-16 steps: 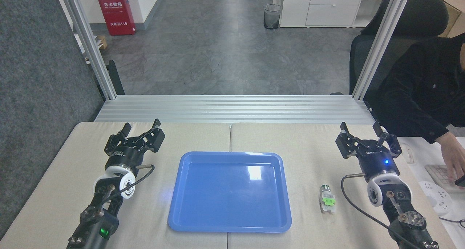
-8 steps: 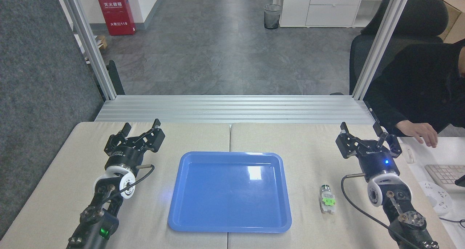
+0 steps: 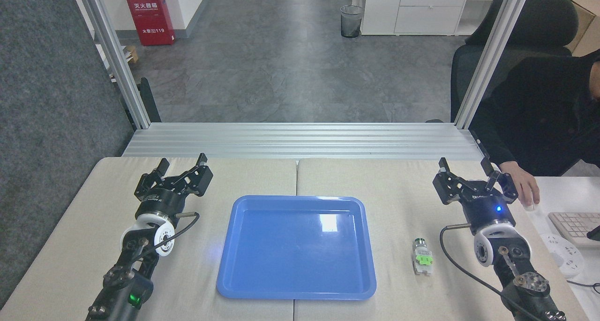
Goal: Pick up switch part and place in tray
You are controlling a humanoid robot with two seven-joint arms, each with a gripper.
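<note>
The switch part (image 3: 422, 257), white with a green block and a dark metal end pointing away from me, lies on the beige table just right of the tray. The blue tray (image 3: 296, 246) sits in the middle with nothing in it. My right gripper (image 3: 463, 162) stands open above the table, up and to the right of the switch part, well apart from it. Left of the tray, my left gripper (image 3: 183, 161) is open too, with nothing between its fingers.
A person in black sits at the right; a hand (image 3: 524, 187) rests on a mouse close behind my right gripper. A keyboard (image 3: 573, 223) lies on the white desk at far right. Aluminium rails (image 3: 300, 140) run along the table's far edge.
Both arms, the tray and the switch part have stayed put. The person's hand has moved from the keyboard to the mouse near my right gripper.
</note>
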